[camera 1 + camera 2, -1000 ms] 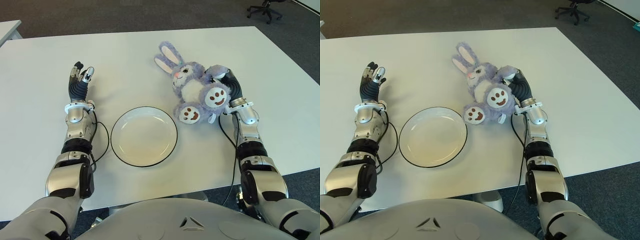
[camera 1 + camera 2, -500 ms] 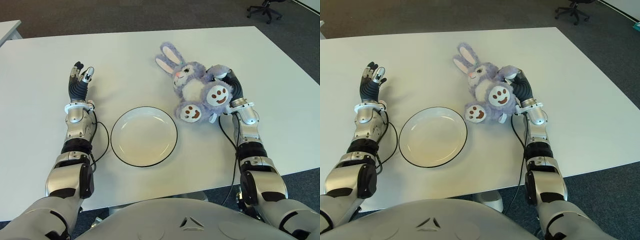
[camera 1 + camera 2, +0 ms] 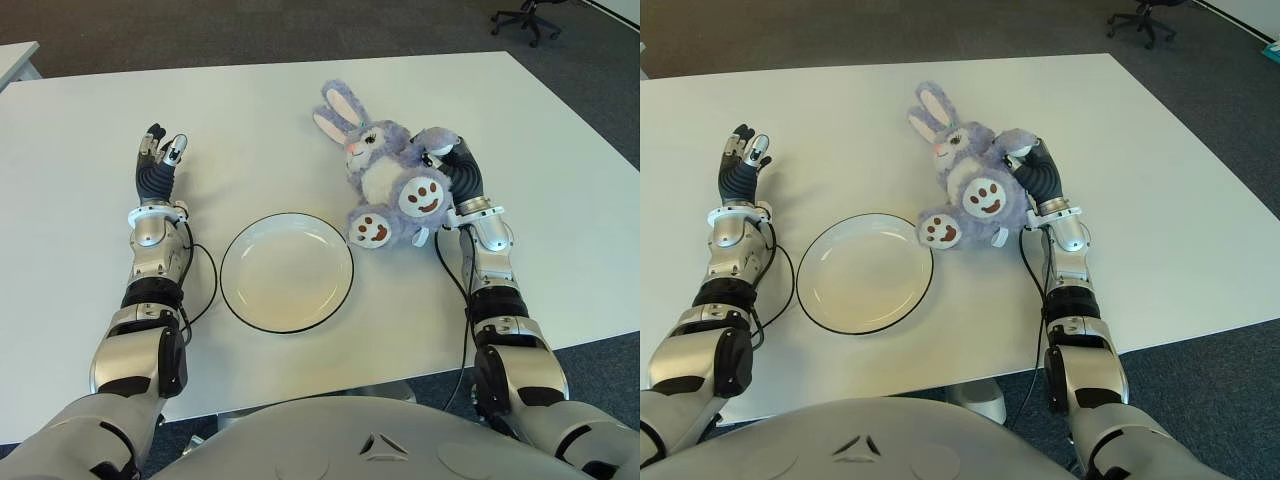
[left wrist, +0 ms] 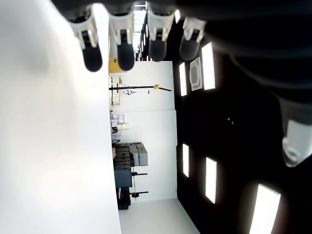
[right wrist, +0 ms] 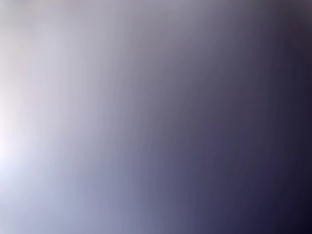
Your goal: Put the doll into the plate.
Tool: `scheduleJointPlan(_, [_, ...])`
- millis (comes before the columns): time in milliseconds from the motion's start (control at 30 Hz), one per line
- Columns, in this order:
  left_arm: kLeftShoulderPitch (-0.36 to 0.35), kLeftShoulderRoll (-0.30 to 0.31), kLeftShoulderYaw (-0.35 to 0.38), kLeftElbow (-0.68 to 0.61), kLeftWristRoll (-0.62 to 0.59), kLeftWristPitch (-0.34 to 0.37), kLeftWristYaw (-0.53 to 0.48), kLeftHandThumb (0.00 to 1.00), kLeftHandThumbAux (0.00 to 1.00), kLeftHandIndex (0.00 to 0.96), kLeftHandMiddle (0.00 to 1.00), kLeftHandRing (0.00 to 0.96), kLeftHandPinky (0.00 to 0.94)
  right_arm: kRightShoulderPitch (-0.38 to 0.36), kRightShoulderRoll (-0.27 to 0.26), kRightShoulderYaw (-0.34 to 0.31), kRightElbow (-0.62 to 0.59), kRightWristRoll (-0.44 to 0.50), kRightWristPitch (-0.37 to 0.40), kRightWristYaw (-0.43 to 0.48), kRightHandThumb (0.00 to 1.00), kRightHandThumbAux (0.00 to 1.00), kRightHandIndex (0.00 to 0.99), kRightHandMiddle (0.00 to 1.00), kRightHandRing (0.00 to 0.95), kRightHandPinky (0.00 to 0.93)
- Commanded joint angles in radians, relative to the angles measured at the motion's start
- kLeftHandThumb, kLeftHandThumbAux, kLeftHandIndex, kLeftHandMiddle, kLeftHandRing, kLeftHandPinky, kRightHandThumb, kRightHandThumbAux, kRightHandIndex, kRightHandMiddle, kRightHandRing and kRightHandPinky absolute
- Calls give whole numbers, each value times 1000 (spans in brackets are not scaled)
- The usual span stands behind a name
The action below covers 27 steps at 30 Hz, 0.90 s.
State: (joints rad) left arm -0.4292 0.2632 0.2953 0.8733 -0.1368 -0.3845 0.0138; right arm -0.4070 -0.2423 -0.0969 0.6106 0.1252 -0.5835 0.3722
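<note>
Now | right hand (image 3: 458, 178) seemingly gripping purple bunny doll (image 3: 392, 175) | smiley soles up

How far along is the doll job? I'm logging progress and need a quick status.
Done: the right hand is closed on the doll, a purple plush rabbit. In hand: the doll sits beside the plate, on its right, one foot near the rim. Left: carrying the doll over the plate, which holds nothing, and releasing it. The left hand shows left of the plate, fingers open, idle.
</note>
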Motion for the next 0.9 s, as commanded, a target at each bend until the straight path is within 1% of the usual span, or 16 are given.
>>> scheduleJointPlan(33, [102,-58,-19,97,20,66,32,0,493,0,73,102,136,198,105,27,48,4,11,-22,843,675,388,528,621,582])
scheduleJointPlan(233, [102,-60,-20,99,19,64,30,0,489,0,72,104,136,209,117,33,-8,5,24,-27,843,675,388,531,627,593])
scheduleJointPlan(300, [102,-60,-21,100,20,63,28,0,490,0,71,104,120,210,121,33,-26,6,26,-29,843,675,390,518,628,605])
scheduleJointPlan(467, [101,-60,-23,105,22,61,26,0,491,0,72,103,113,217,127,36,-71,6,38,-36,844,676,391,509,638,602])
scheduleJointPlan(600, [100,-61,-24,108,24,62,26,0,493,0,71,101,119,219,126,39,-85,9,43,-37,843,676,388,512,638,593])
scheduleJointPlan(900, [97,-63,-20,111,28,64,28,0,498,0,71,103,134,223,124,56,-159,15,73,-52,846,673,394,541,652,613])
